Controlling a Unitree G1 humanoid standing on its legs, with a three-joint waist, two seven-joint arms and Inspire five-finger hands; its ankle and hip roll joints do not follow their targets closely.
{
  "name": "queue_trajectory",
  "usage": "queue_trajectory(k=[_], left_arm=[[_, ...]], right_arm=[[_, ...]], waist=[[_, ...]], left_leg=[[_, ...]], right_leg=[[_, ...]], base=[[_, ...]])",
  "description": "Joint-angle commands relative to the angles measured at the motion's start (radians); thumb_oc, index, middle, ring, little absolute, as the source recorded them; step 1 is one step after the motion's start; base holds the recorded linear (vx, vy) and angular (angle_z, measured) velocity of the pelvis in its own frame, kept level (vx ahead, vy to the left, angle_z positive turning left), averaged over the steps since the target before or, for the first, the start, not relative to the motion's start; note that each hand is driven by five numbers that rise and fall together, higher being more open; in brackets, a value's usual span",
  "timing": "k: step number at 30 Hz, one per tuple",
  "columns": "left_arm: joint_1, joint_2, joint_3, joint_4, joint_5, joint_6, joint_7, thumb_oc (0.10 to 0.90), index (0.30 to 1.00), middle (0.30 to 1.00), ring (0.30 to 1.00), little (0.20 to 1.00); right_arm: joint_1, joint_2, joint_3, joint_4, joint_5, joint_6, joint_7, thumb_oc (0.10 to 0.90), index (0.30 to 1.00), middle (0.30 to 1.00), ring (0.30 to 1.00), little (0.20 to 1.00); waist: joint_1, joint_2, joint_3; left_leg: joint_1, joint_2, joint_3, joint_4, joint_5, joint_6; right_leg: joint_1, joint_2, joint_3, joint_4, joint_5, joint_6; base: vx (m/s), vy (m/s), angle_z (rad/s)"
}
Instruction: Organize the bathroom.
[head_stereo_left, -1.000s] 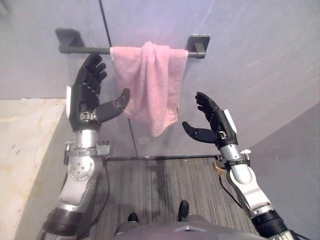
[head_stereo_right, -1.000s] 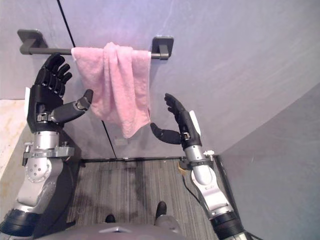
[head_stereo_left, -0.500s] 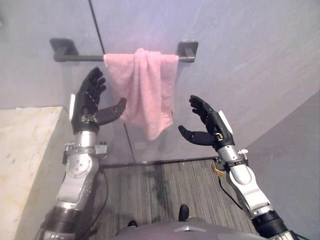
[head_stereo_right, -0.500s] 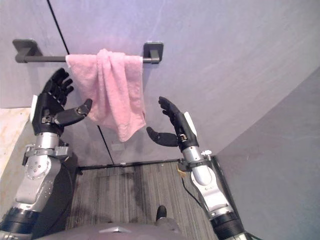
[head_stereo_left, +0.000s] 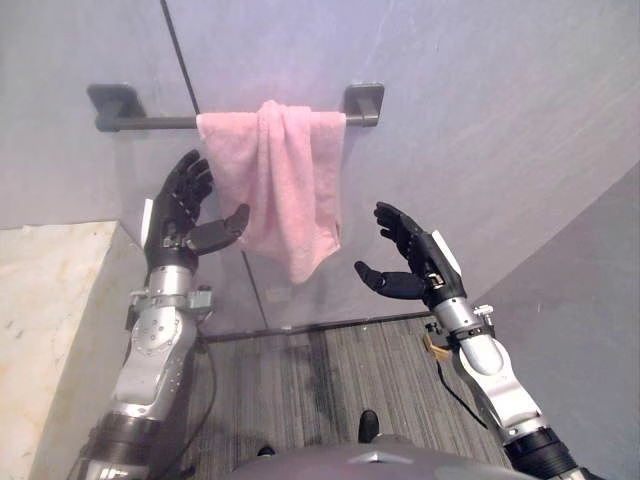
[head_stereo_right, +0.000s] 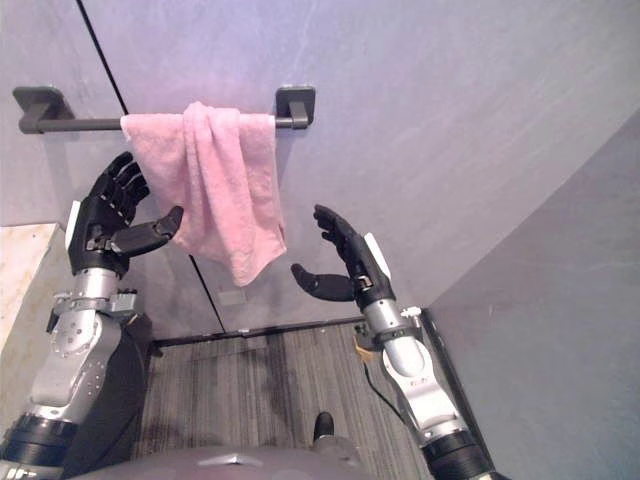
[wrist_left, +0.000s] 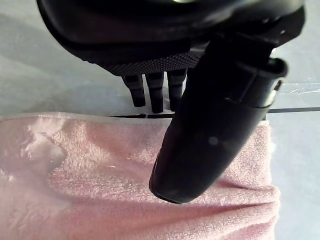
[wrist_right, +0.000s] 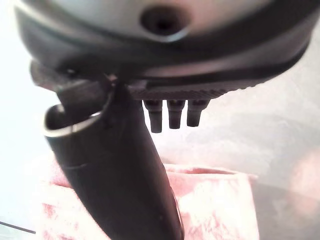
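Both robot hands, left (head_stereo_left: 178, 215) and right (head_stereo_left: 408, 262), are wide open; square the bunched pink terry towel (head_stereo_left: 282, 180) along the dark wall-mounted bar (head_stereo_left: 150, 123) at upper centre.

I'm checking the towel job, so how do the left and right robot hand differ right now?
The left robot hand is raised higher, its thumb close against the pink towel; whether it touches cannot be told. The right robot hand sits lower, clearly apart from the towel's right edge. Both are open, palms facing inward toward the towel hanging on the dark bar, and hold nothing.
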Motion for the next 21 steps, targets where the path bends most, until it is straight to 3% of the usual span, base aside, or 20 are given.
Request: queue_trajectory(k=[1,12,16,21], left_arm=[[-0.217,0.049,0.026,-0.007,0.064,-0.137,-0.010,0.400,0.300,0.300,0.300,0.300],[-0.224,0.035,0.002,0.015,0.068,-0.136,-0.012,0.400,0.300,0.300,0.300,0.300],[-0.246,0.021,-0.023,0.023,0.079,-0.128,-0.009,0.400,0.300,0.300,0.300,0.300],[-0.256,0.010,-0.036,0.036,0.085,-0.121,-0.028,0.400,0.300,0.300,0.300,0.300]], right_arm=[[-0.111,-0.035,-0.036,-0.055,0.024,-0.085,-0.001,0.800,0.900,0.900,0.900,0.900],[-0.206,-0.055,-0.038,-0.085,0.086,-0.096,-0.031,0.800,0.900,0.900,0.900,0.900],[-0.291,-0.062,-0.030,-0.074,0.126,-0.070,-0.054,0.800,0.900,0.900,0.900,0.900],[-0.359,-0.051,-0.010,-0.067,0.195,-0.008,0.003,0.800,0.900,0.900,0.900,0.900]], waist=[[-0.029,0.053,-0.032],[0.001,0.049,-0.033],[0.023,0.043,-0.035],[0.043,0.036,-0.038]], left_leg=[[0.010,-0.039,0.010,0.003,-0.046,0.032],[0.010,-0.042,-0.004,0.003,-0.046,0.031],[0.008,-0.043,-0.013,0.003,-0.046,0.030],[0.005,-0.043,-0.020,0.003,-0.046,0.029]], right_leg=[[0.093,-0.011,-0.024,0.043,-0.157,0.116],[0.101,-0.012,-0.039,0.040,-0.154,0.114],[0.106,-0.013,-0.051,0.040,-0.155,0.112],[0.108,-0.013,-0.061,0.042,-0.158,0.109]], base=[[0.00,0.000,0.00],[0.00,0.000,0.00],[0.00,-0.003,0.01],[0.00,0.000,0.00]])
